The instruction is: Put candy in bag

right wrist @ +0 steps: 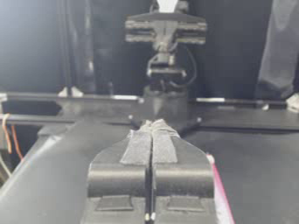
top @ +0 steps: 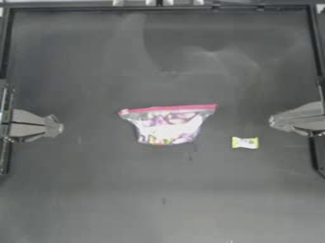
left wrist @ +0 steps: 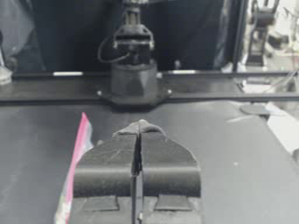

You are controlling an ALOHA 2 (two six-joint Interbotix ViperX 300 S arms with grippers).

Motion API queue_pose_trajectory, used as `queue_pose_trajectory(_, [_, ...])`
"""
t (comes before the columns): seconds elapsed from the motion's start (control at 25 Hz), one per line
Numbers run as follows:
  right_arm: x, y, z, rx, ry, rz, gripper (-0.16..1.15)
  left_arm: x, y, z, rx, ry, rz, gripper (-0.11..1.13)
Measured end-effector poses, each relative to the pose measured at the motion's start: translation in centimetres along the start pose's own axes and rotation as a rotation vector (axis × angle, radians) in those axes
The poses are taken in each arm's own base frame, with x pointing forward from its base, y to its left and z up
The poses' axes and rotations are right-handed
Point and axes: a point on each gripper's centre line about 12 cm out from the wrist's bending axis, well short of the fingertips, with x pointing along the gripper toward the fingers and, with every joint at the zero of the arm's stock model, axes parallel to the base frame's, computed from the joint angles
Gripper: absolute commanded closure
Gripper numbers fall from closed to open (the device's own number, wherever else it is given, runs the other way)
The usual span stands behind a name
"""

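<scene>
Top view: left gripper [top: 56, 127] parked at table's left edge, jaws pressed together, nothing between them. Bag [top: 167, 124] lies flat near middle of table [top: 158, 199], pink-red strip along far edge, colourful contents showing through clear plastic. Candy [top: 245, 142] on table to right of bag, apart from it, untouched. Right gripper [top: 274, 121] parked at right edge, jaws pressed together, empty, near candy but clear of it.

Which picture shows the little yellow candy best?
The top view: the candy lies whole on the table, right of the bag. Neither wrist view shows it; each shows only its own shut hand and the bag's pink strip.
</scene>
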Motion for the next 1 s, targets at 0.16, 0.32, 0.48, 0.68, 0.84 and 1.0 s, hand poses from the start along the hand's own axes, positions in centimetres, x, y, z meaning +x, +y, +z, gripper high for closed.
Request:
queue_pose_trajectory(0.16, [-0.2,0.0,-0.4,0.013,0.002,-0.004,0.9,-0.2,-0.2,-0.7,0.019,0.012,-0.009,0.94])
queue_pose_trajectory(0.32, [-0.2,0.0,-0.3,0.012,-0.005,-0.003,0.88,-0.2,-0.3,-0.6,0.054,0.009,-0.014,0.94])
queue_pose_trajectory(0.48, [-0.2,0.0,-0.3,0.003,-0.006,-0.002,0.69,-0.2,-0.3,-0.6,0.083,0.007,-0.016,0.65])
queue_pose_trajectory(0.68, [-0.2,0.1,-0.2,-0.037,-0.009,0.009,0.07,-0.1,-0.3,-0.5,0.085,0.01,-0.016,-0.03])
queue_pose_trajectory(0.84, [-0.3,0.1,0.0,-0.061,-0.027,0.01,-0.03,0.5,-0.1,-0.9,0.086,0.054,-0.005,0.03])
queue_pose_trajectory(1.0, [-0.2,0.0,0.1,-0.061,-0.011,0.008,0.02,0.9,0.6,-1.5,0.086,0.11,0.021,0.0])
